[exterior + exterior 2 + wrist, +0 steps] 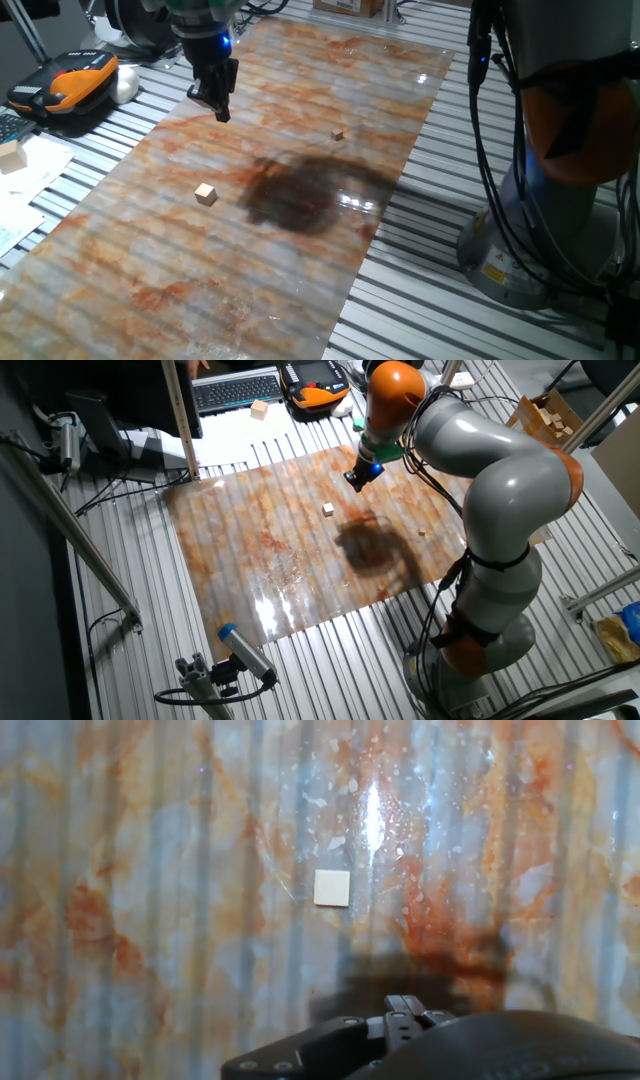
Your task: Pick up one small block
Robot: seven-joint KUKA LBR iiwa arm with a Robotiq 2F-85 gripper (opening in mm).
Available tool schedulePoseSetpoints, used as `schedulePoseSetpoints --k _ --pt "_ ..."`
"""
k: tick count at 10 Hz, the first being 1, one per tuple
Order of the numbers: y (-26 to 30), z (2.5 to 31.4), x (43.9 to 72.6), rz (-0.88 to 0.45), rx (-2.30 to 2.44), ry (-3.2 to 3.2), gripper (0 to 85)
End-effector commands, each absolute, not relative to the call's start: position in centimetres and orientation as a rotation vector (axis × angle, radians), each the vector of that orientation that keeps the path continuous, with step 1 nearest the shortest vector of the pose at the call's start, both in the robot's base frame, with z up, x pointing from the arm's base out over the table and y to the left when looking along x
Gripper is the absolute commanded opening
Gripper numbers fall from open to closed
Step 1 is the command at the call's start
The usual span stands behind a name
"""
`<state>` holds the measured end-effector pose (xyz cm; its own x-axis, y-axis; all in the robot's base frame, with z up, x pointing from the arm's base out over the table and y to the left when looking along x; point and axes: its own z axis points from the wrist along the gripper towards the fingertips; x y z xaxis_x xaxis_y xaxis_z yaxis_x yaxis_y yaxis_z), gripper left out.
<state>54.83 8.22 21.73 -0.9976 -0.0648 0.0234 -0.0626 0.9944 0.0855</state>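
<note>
The small block (206,194) is a pale tan wooden cube lying alone on the marbled orange-and-grey tabletop (120,260). It also shows in the other fixed view (328,509) and near the middle of the hand view (332,888). My gripper (222,113) hangs above the far left part of the table, well behind the block and apart from it. Its fingers taper together to one tip and hold nothing. It also shows in the other fixed view (354,482). In the hand view the gripper's dark body (400,1025) and closed fingers show at the bottom edge.
A much tinier brownish cube (338,133) lies to the right, beyond a dark shadow (300,195). A bigger pale wooden block (10,152) sits off the table at the left, near an orange-and-black device (75,80). The arm's base (560,220) stands at the right.
</note>
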Motion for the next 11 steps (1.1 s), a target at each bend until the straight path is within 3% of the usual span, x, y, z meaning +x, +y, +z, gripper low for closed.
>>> schedulePoseSetpoints --k 1,11 --pt "8.3 21.8 54.9 -0.125 0.095 -3.11 0.0" --pt "10.2 22.3 57.4 -0.102 0.076 -3.054 0.0"
